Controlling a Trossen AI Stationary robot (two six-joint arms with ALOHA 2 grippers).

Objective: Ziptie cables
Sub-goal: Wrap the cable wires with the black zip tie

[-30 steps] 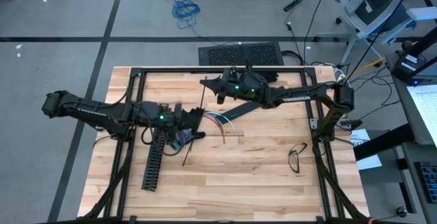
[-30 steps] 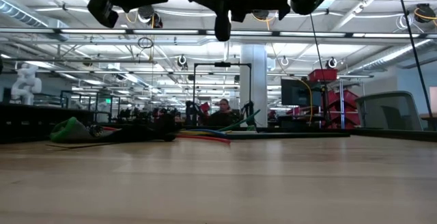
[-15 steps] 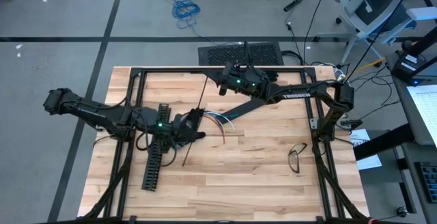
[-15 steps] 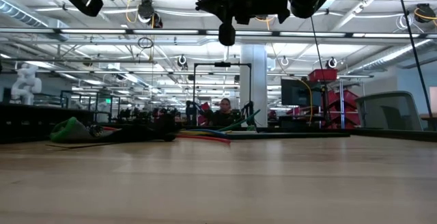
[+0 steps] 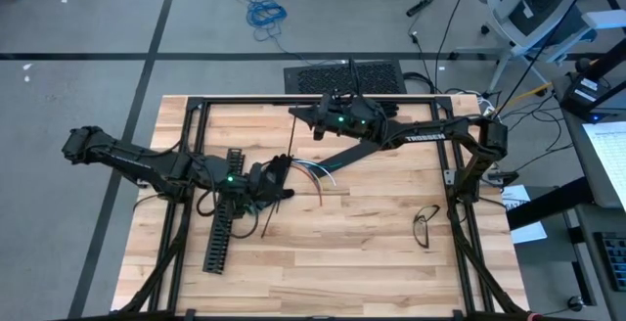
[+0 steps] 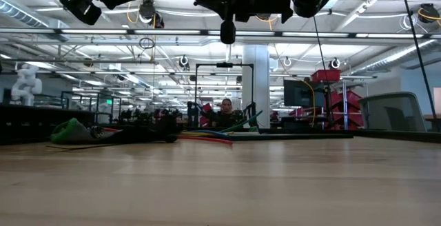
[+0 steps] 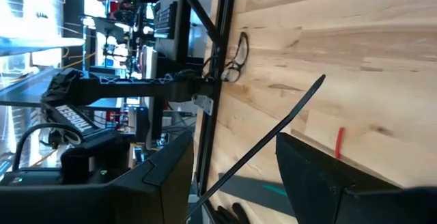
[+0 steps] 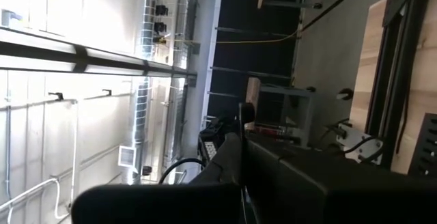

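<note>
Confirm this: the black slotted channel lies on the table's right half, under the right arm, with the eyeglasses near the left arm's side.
Not right. The high view shows the black slotted channel on the table's left half, under the left arm, and the eyeglasses on the right arm's side.

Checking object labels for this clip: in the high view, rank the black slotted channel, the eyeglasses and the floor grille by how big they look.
1. Floor grille, largest; it lies on the floor below table height, so its true size is unsure.
2. Black slotted channel, long but narrow.
3. Eyeglasses, smallest.
</note>
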